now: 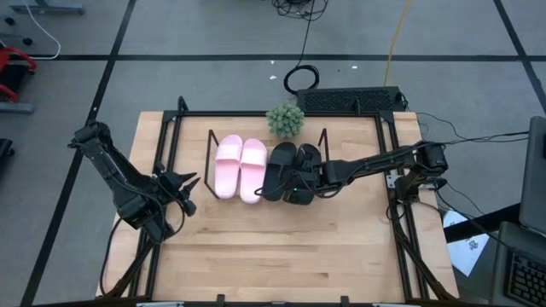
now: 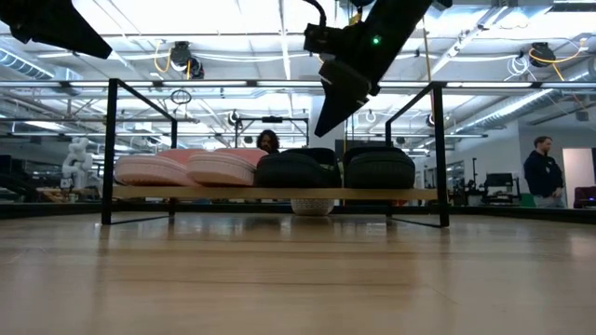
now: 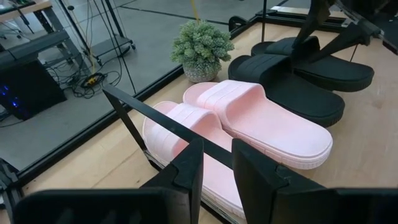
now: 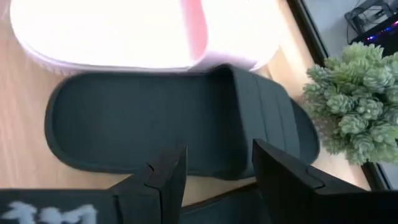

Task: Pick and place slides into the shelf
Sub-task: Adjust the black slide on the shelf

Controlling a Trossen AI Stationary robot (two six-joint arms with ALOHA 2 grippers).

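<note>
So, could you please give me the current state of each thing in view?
Pink slides: side by side on the shelf.
Black slides: on the shelf beside them.
Shelf: holding all four.
Right gripper: open above the black slides.
Left gripper: empty, beside the shelf.
Plant: upright.

I am working in what looks like a robotics lab or test hall. Beyond the wooden table point(image 1: 281, 247) I see an open ceiling of pipes, trusses and strip lights, glass partitions, and a person point(image 2: 543, 167) standing far off behind the table's right end. Around the table the grey floor carries black tape lines point(image 1: 256, 58) and loose cables point(image 1: 300, 78)
</note>
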